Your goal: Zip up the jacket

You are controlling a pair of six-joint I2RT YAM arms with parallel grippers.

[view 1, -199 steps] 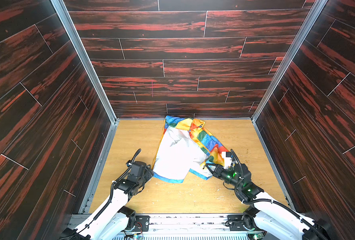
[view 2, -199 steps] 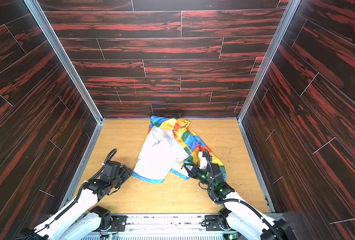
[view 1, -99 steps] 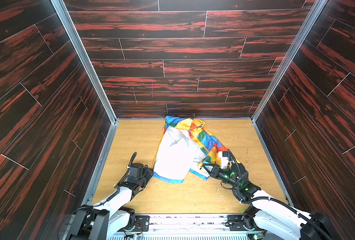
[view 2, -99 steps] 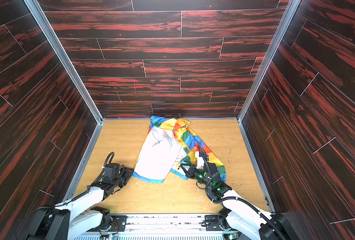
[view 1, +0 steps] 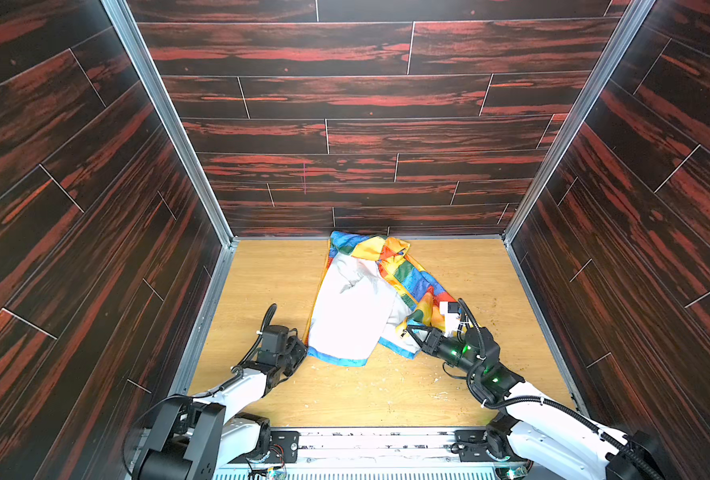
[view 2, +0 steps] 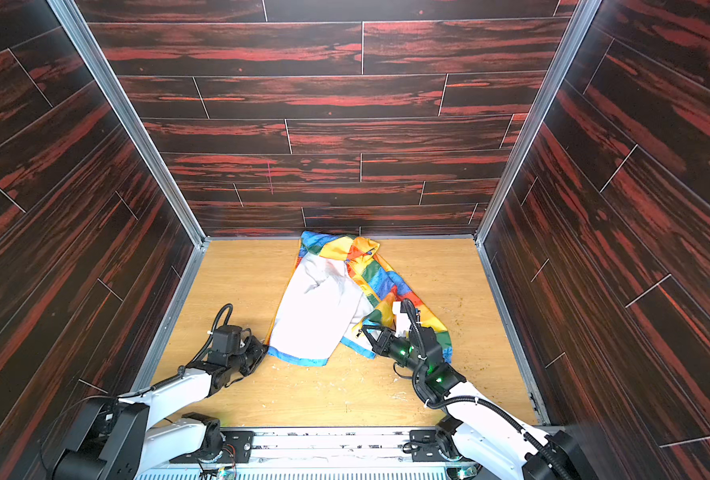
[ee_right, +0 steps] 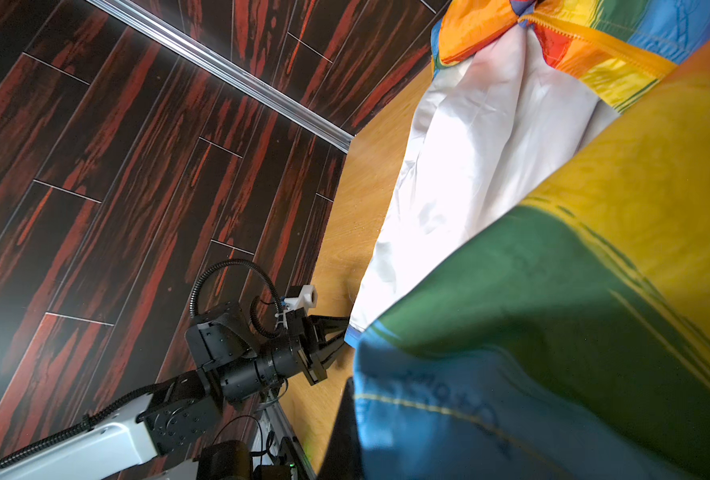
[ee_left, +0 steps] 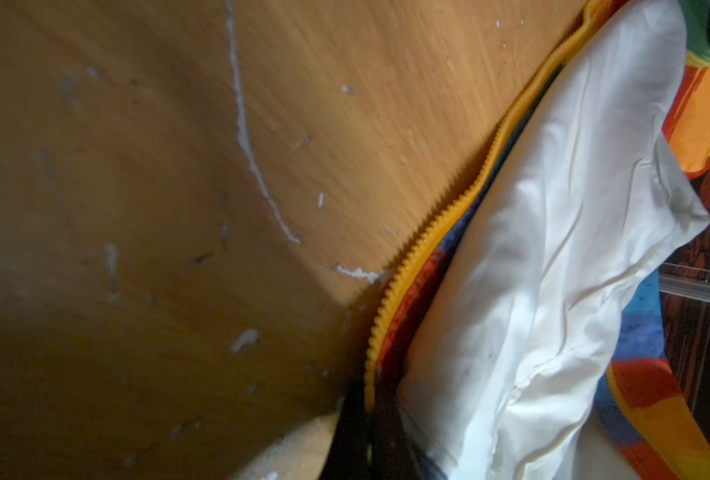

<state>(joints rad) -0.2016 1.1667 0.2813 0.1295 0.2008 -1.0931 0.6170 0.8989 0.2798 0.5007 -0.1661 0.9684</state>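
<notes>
Where the left gripper (ee_right: pixel 341 331) pinches the jacket (ee_right: pixel 469 166), shadow obscures the contact.

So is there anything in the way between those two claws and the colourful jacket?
Nothing visible. Both hold the jacket at its near edge: the left gripper is shut on the corner by the yellow zipper, the right gripper on the folded coloured flap.

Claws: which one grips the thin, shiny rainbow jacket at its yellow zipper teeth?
The left claw: the yellow zipper teeth run straight into it, while the right claw pinches the jacket by striped fabric.
</notes>
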